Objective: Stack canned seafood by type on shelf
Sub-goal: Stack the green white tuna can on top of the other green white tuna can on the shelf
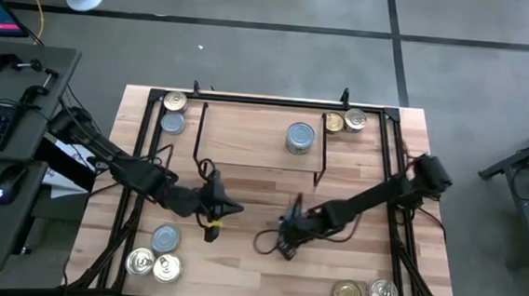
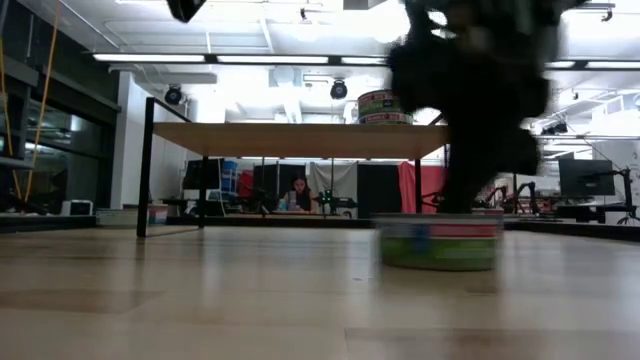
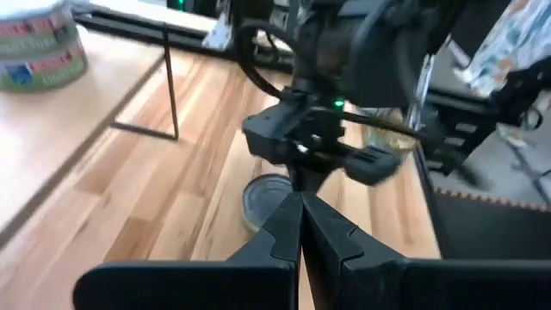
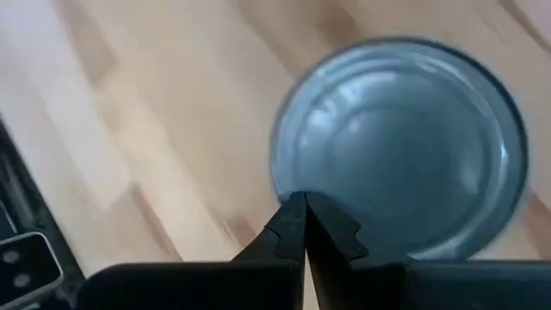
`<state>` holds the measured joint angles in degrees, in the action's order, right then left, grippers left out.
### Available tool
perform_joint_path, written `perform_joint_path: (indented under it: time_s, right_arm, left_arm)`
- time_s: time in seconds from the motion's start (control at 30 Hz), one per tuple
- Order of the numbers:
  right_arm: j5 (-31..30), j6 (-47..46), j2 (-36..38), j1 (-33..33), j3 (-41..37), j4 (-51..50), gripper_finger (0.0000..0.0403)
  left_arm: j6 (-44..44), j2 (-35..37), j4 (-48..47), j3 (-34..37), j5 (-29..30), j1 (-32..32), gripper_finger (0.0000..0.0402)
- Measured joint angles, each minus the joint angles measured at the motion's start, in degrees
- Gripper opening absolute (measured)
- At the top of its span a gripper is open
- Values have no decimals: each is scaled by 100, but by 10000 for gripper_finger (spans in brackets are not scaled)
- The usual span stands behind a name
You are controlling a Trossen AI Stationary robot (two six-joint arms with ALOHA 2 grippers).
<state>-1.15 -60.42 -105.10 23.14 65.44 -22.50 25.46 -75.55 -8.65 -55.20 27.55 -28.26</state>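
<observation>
On the surface (image 1: 237, 267) the wooden shelf (image 1: 247, 137) stands near the far edge, with a stack of pale-blue tins (image 1: 300, 137) on its right half. A gold-topped and a silver-topped tin sit beside the shelf at the far right corner, and two more tins (image 1: 174, 112) lie near the far left corner. Three tins (image 1: 156, 257) cluster at the near left corner, and a gold and a silver tin (image 1: 364, 293) lie at the near right.

The right gripper (image 4: 305, 226) hangs low over the middle of the surface, in front of the shelf, its jaws pressed fully together and holding nothing. Directly beneath its tips lies a pale-blue tin (image 4: 405, 146), resting flat on the wood; whether the tips touch the lid cannot be told.

The left gripper (image 3: 300, 226) is just to the left of it, near the middle of the surface, its jaws also closed and empty.
</observation>
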Motion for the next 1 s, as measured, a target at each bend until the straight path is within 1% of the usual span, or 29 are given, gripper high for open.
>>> perform_joint_path:
  time_s: [0.07, 0.17, 0.23, 0.33, 0.43, 0.53, 0.63, 0.7, 0.77, 0.83, 1.0]
  right_arm:
    - [-16, 511, -205, -39, 516, -123, 0]
    - [-211, 962, -164, -63, 1142, -608, 0]
    - [-445, 1039, -18, -21, 1379, -1217, 0]
    - [-786, 841, 322, 135, 1478, -1923, 0]
    - [-783, 503, 685, 379, 1186, -2214, 0]
    - [-688, -57, 845, 610, 524, -2139, 0]
    - [-407, -493, 911, 695, -166, -1366, 0]
    - [-210, -549, 872, 675, -574, -570, 0]
    - [-162, -532, 787, 612, -871, 138, 0]
    - [-235, -525, 704, 525, -1007, 514, 0]
    - [-632, -73, 453, 294, -956, -6, 0]
  left_arm:
    - [64, -131, 159, 127, -15, -14, 0]
    - [219, -367, 640, 458, -207, -51, 0]
    - [270, -583, 1184, 719, -304, -71, 0]
    - [266, -999, 1962, 987, -319, -38, 0]
    - [-65, -1509, 2477, 1052, -382, 84, 0]
    - [-502, -2092, 2937, 1058, -638, 227, 0]
    - [-887, -2641, 3450, 1014, -892, 368, 0]
    - [-1103, -2965, 3548, 917, -952, 465, 0]
    - [-1189, -3188, 3540, 817, -964, 572, 0]
    - [-1209, -3344, 3568, 718, -1062, 679, 0]
    - [-1207, -3475, 3575, 614, -1248, 855, 0]
